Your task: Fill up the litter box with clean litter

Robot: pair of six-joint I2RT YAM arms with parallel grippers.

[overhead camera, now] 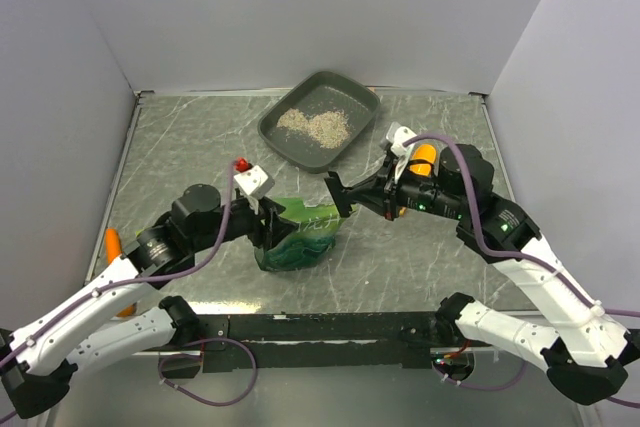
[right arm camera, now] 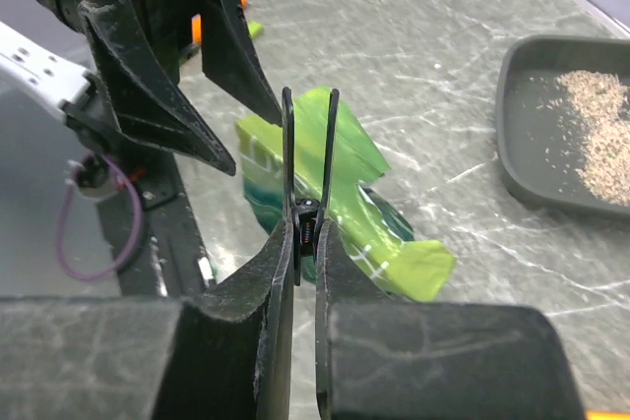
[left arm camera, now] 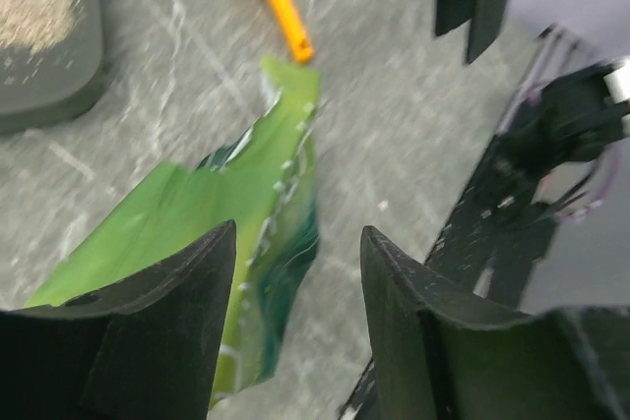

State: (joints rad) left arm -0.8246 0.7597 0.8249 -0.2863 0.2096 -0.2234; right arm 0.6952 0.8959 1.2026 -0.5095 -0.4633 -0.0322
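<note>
- Left gripper [left arm camera: 297, 235]: jaws wide beside green bag [left arm camera: 197, 204].
- Right gripper [right arm camera: 305, 243]: jaws pinch black clip [right arm camera: 308, 211].
- Bag seems unclipped; next, grasp it and pour into litter box [overhead camera: 352, 99] atop clean litter [overhead camera: 315, 127].

No readable txt, labels or nos. on anything in view.

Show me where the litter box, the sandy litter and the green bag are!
litter box [overhead camera: 335, 90]: top view, bare floor near its far corner.
clean litter [overhead camera: 315, 125]: top view, middle of the pile.
green bag [overhead camera: 300, 235]: top view, middle of its crinkly side.
</note>
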